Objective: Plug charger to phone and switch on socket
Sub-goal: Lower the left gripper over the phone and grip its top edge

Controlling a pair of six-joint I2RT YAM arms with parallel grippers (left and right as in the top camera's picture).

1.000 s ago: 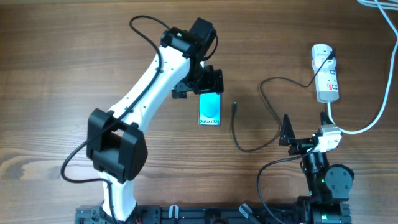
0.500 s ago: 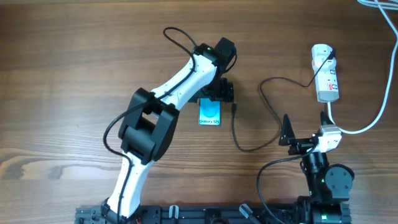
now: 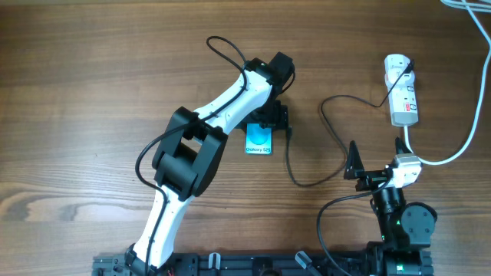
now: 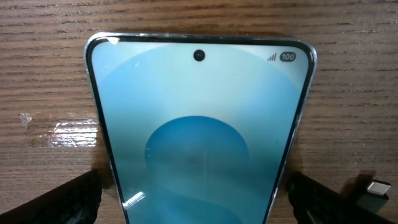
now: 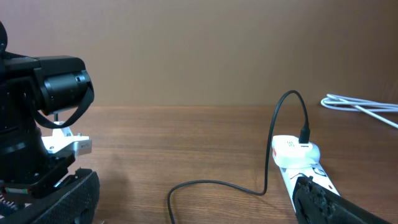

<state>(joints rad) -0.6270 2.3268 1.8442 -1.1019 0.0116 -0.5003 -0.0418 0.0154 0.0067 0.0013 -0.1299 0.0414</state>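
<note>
The phone [image 3: 259, 142] lies flat at the table's middle, cyan screen up, white strip at its near end. It fills the left wrist view [image 4: 199, 124]. My left gripper [image 3: 270, 119] is low over its far end, open, with one finger on each side of the phone [image 4: 199, 208]. The charger [image 3: 331, 107] runs as a thin black cable from the socket [image 3: 402, 92] in a loop to its tip [image 3: 290, 131], just right of the phone [image 4: 376, 186]. My right gripper [image 3: 357, 162] is open and empty near its base [image 5: 199, 202].
The thick white cord [image 3: 468, 130] runs from the socket along the right edge and off the top right corner. It also shows in the right wrist view [image 5: 360, 104]. The left arm's white links [image 3: 222, 103] span the table's centre left.
My left arm has swung right and come down over the phone, so its gripper now covers the phone's far half. The right arm, cable and socket have not moved.
</note>
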